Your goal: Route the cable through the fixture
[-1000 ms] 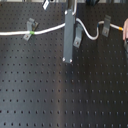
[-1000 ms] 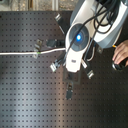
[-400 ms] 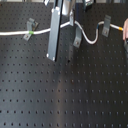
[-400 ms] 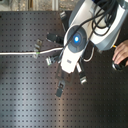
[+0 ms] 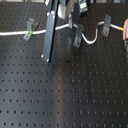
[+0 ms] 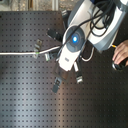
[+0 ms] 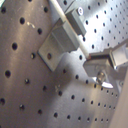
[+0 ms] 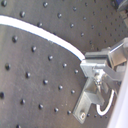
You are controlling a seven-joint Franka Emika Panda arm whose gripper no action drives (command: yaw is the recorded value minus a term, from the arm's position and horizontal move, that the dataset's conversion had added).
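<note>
The white cable [image 5: 12, 34] lies across the black perforated board and passes three grey fixture clips [image 5: 77, 36], with its green band [image 5: 28, 35] at the left clip and its orange tip [image 5: 123, 34] at the far right. In the second exterior view the cable [image 6: 17, 53] runs in from the left toward a clip [image 6: 37, 48]. My gripper [image 6: 69, 81] hangs open at the cable, which runs in between its fingers. One long dark finger [image 5: 49, 40] crosses in front of the cable. Both wrist views show the cable [image 8: 45, 34] and a clip [image 7: 57, 42] close by.
A human hand [image 6: 120, 53] rests at the second exterior view's right edge, near the cable's tip. The arm's body [image 6: 75, 37] with its blue light hides the middle clips in the second exterior view. The board [image 5: 75, 95] is dotted with holes.
My gripper has moved toward the first exterior view's left, from beside the middle clip to between the left and middle clips. The cable has shifted a little.
</note>
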